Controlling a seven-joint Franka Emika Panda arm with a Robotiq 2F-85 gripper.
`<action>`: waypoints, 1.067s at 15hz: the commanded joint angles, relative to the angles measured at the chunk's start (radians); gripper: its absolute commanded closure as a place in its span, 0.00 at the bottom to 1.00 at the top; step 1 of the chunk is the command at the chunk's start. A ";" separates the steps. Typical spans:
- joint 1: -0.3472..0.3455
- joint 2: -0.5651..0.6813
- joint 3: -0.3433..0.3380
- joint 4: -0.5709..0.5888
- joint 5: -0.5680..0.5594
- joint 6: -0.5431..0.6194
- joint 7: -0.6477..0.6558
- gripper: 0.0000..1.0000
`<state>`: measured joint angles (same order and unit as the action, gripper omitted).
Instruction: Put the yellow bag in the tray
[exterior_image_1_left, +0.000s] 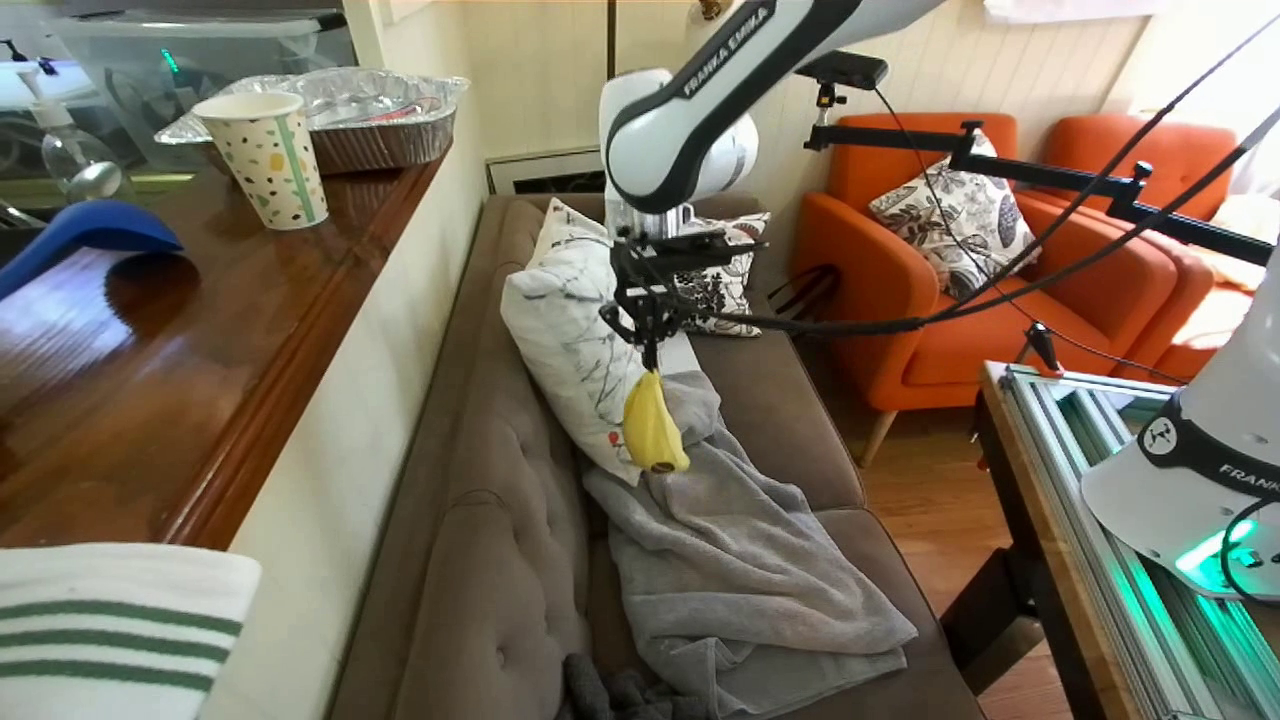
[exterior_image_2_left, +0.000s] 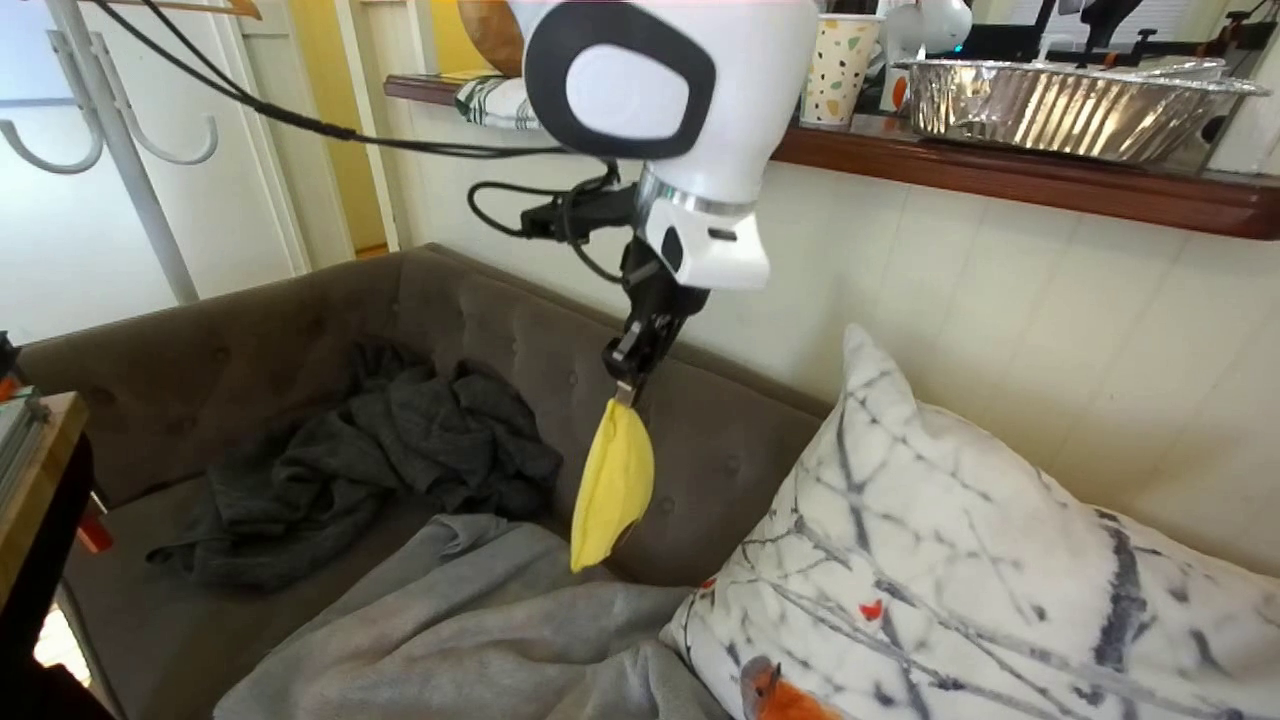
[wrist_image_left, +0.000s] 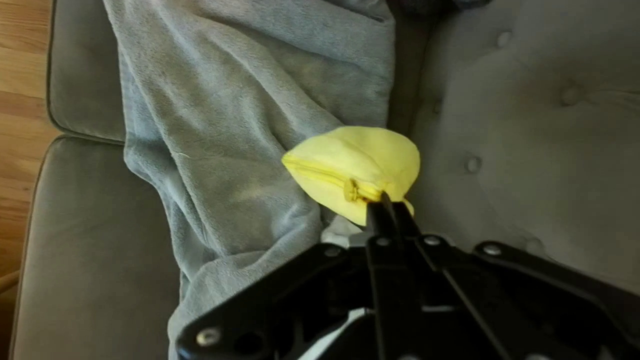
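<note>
gripper (exterior_image_2_left: 625, 391) with fingers pinched together on one end of the yellow bag (exterior_image_2_left: 614, 485), which hangs above the sofa (exterior_image_2_left: 485, 315); tray (exterior_image_2_left: 1060, 112) well apart, on the ledge (exterior_image_2_left: 1000, 176).

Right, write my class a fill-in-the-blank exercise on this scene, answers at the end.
The jaws grip a bag coloured ____.
On the wooden counter, beside the foil tray, stands a speckled paper ____.
The white cloth has stripes coloured ____.

Missing words: yellow; cup; green.
</note>
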<state>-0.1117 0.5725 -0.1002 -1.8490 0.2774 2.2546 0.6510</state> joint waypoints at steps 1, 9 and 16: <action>-0.021 -0.163 0.009 -0.011 0.093 -0.015 -0.038 0.99; -0.056 -0.277 -0.009 0.279 0.246 -0.118 0.050 0.99; -0.054 -0.278 -0.013 0.278 0.230 -0.089 0.033 0.96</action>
<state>-0.1677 0.2930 -0.1093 -1.5749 0.5075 2.1703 0.6837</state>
